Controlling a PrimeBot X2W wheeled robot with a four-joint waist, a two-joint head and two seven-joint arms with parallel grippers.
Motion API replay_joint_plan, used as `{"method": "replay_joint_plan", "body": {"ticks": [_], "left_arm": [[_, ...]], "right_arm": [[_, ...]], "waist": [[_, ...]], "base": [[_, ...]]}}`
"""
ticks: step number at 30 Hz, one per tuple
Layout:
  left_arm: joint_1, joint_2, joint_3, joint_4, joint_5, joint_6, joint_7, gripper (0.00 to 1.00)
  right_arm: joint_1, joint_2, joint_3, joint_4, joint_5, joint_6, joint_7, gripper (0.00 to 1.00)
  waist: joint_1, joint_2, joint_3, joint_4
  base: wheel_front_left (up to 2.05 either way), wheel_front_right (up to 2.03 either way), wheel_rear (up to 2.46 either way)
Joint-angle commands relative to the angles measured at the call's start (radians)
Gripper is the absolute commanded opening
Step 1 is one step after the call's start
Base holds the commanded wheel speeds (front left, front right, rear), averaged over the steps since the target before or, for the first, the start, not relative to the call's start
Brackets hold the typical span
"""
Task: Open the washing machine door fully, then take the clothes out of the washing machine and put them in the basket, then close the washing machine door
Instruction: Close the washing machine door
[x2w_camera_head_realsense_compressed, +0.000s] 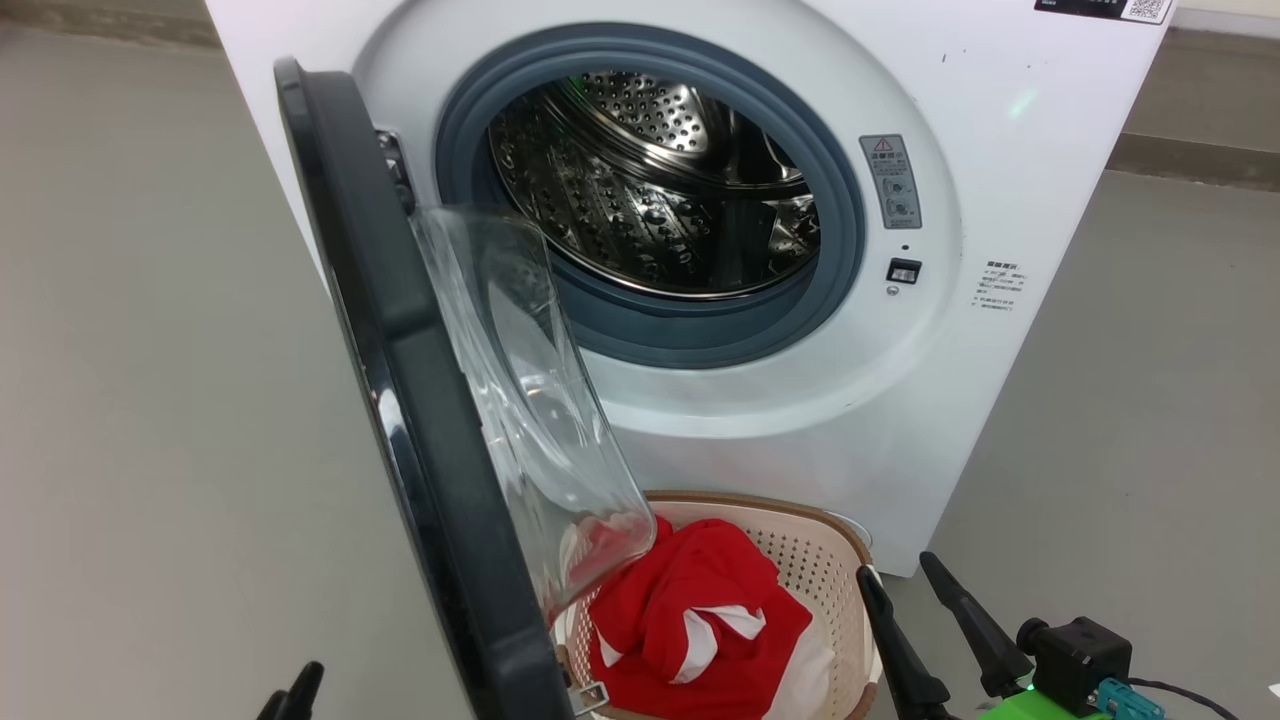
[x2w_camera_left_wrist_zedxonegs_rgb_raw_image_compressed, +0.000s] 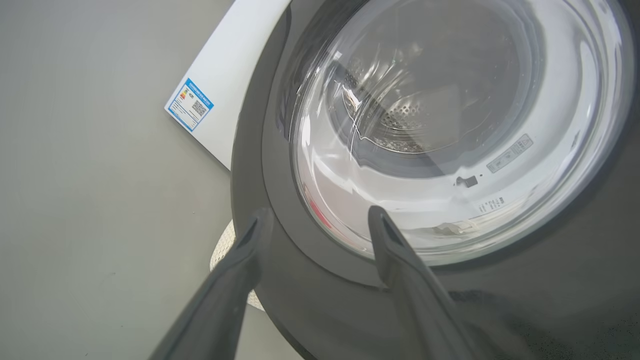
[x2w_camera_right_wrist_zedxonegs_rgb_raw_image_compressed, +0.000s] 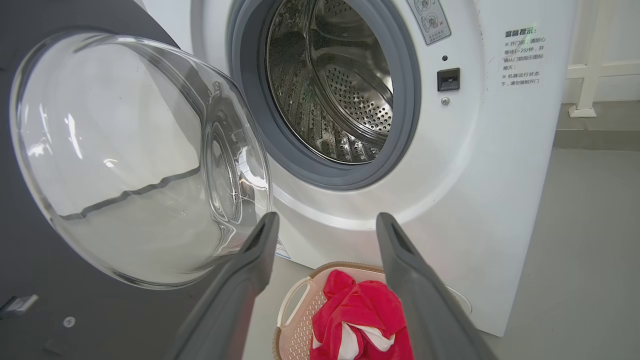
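Red clothes (x2w_camera_head_realsense_compressed: 690, 610) in the basket (x2w_camera_head_realsense_compressed: 822, 568), before the washing machine (x2w_camera_head_realsense_compressed: 1000, 420), with the washing machine door (x2w_camera_head_realsense_compressed: 400, 335) open. Left jaws wide open by the door's black rim; right jaws wide open near the basket.

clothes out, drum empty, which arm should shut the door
Left, probably. The left claw sits open at the outer face of the washing machine door, placed to push it shut; the right claw is on the inner side, by the basket.
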Motion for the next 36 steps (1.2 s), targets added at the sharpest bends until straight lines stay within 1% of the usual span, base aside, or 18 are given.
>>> {"method": "replay_joint_plan", "body": {"ticks": [1,7,8,12,15,16,22,25,28,29,31,33,36], "left_arm": [[-0.022,0.004,0.024,0.007,0.012,-0.006,-0.062,1.0],[-0.039,-0.034,-0.032,0.061,0.038,-0.007,-0.2,1.0],[-0.039,-0.034,-0.032,0.061,0.038,-0.007,-0.2,1.0],[-0.051,-0.034,-0.063,0.102,0.125,-0.007,-0.262,1.0],[-0.059,-0.056,-0.042,0.134,0.201,-0.007,-0.277,1.0],[-0.062,-0.069,-0.019,0.137,0.231,-0.007,-0.278,1.0],[-0.047,-0.17,0.112,0.119,0.479,-0.007,-0.279,1.0],[-0.035,-0.208,0.169,0.088,0.642,-0.007,-0.279,1.0],[-0.014,-0.241,0.219,0.046,0.849,-0.003,-0.279,1.0],[-0.007,-0.264,0.236,0.033,0.897,-0.003,-0.279,1.0],[0.01,-0.292,0.257,0.005,0.998,-0.003,-0.279,1.0],[0.024,-0.317,0.273,-0.021,1.067,-0.003,-0.279,1.0],[0.041,-0.339,0.29,-0.057,1.151,-0.001,-0.279,1.0]], "right_arm": [[-0.014,-0.006,0.016,-0.021,0.009,0.006,-0.006,1.0],[-0.016,-0.006,0.011,-0.02,0.009,0.006,-0.006,1.0],[-0.016,-0.006,0.011,-0.02,0.009,0.006,-0.006,1.0],[-0.016,-0.005,0.009,-0.02,0.009,0.006,-0.006,1.0],[-0.015,-0.006,0.006,-0.018,0.009,0.006,-0.006,1.0],[-0.015,-0.006,0.005,-0.018,0.009,0.006,-0.006,1.0],[-0.011,-0.008,-0.001,-0.017,0.008,0.006,-0.006,1.0],[-0.013,-0.012,-0.005,-0.016,0.009,0.006,-0.006,1.0],[-0.013,-0.015,-0.009,-0.016,0.009,0.006,-0.006,1.0],[-0.013,-0.016,-0.012,-0.016,0.009,0.006,-0.006,1.0],[-0.014,-0.017,-0.016,-0.017,0.01,0.006,-0.006,1.0],[-0.014,-0.017,-0.018,-0.019,0.009,0.006,-0.006,1.0],[-0.016,-0.019,-0.022,-0.022,0.007,0.006,-0.006,1.0]], "waist": [[0.0,-0.0001,0.0,0.003],[0.0,-0.0001,0.001,0.007],[0.0,-0.0001,0.001,0.007],[0.0,-0.0001,0.001,0.008],[0.0,-0.0001,-0.002,0.009],[0.0,-0.0001,-0.003,0.01],[0.0,-0.0001,-0.008,0.013],[0.0,-0.0001,-0.008,0.015],[0.0,-0.0001,-0.009,0.016],[0.0,-0.0001,-0.01,0.016],[0.0,-0.0001,-0.009,0.016],[0.0,-0.0001,-0.007,0.016],[0.0,-0.0001,-0.005,0.016]], "base": [[0.0,0.0,0.0],[0.0,0.0,0.0],[0.0,0.0,0.0],[0.0,0.0,0.0],[0.0,0.0,0.0],[0.0,0.0,0.0],[0.0,0.0,0.0],[0.0,0.0,0.0],[0.0,0.0,0.0],[0.0,0.0,0.0],[0.0,0.0,0.0],[0.0,0.0,0.0],[0.0,0.0,0.0]]}}
